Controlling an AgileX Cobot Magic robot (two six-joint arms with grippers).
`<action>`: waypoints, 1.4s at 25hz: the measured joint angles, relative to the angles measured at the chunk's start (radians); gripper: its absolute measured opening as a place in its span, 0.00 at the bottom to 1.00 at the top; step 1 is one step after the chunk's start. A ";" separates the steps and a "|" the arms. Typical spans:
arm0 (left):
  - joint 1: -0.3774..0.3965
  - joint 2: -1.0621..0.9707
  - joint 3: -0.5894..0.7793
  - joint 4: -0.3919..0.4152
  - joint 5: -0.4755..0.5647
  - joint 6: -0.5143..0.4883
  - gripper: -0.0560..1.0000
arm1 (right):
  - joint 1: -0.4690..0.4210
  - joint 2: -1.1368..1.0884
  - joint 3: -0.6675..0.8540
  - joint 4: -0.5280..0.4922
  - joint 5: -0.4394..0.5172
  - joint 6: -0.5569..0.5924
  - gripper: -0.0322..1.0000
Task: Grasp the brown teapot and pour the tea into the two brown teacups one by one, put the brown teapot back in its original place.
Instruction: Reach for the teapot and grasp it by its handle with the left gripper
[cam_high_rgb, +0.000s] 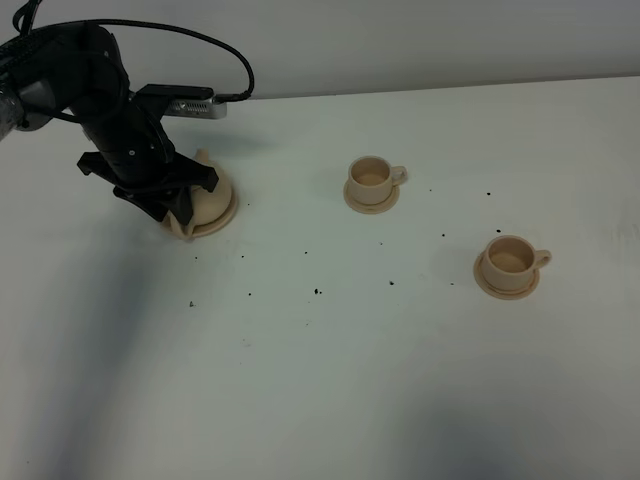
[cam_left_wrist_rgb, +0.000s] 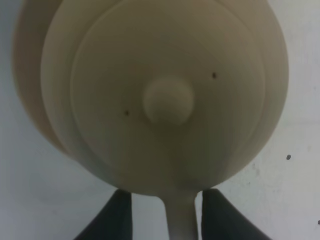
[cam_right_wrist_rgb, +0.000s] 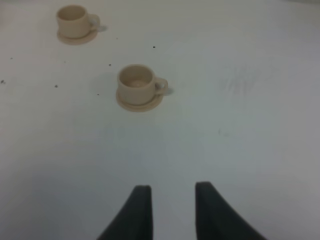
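Item 1: squat round pale tan ceramic teapot (cam_high_rgb: 212, 198) with knobbed lid, seated on its wide flat round tan saucer (cam_high_rgb: 226, 222) at the left of the white bench (cam_high_rgb: 350, 380), well apart from both cups. We judge it stiff, glazed and slick, and fragile if knocked. If full it will be weighty, and the lid may shift when tipped. Best hold: the thin loop handle (cam_left_wrist_rgb: 180, 220), which stands between the fingers of the left tool (cam_left_wrist_rgb: 166, 192). Those fingers are apart, with a strip of bench showing on each side of the handle, so nothing is clamped yet. Items 2 and 3: 2 small pale tan ceramic teacups with loop handles, one (cam_high_rgb: 372, 176) mid-bench, the other (cam_high_rgb: 510, 258) farther right and forward, each on its own small round saucer. We see no dark tea in either. The right tool (cam_right_wrist_rgb: 172, 187) hangs over bare bench, fingers apart, holding nothing. Room: open bench lies between teapot and cups, marked only by small dark specks (cam_high_rgb: 317, 291). We judge the saucer's rim the 1 edge to clear on lifting; the bench's back edge lies beyond the teapot and does not crowd it.
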 joint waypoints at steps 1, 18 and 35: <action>0.000 0.000 0.000 0.000 0.000 0.000 0.40 | 0.000 0.000 0.000 0.000 0.000 0.000 0.27; 0.000 0.000 0.000 0.001 -0.019 0.020 0.20 | 0.000 0.000 0.000 0.000 0.000 0.000 0.27; 0.004 -0.035 0.000 0.123 0.068 0.070 0.20 | 0.000 0.000 0.000 0.000 0.000 0.000 0.27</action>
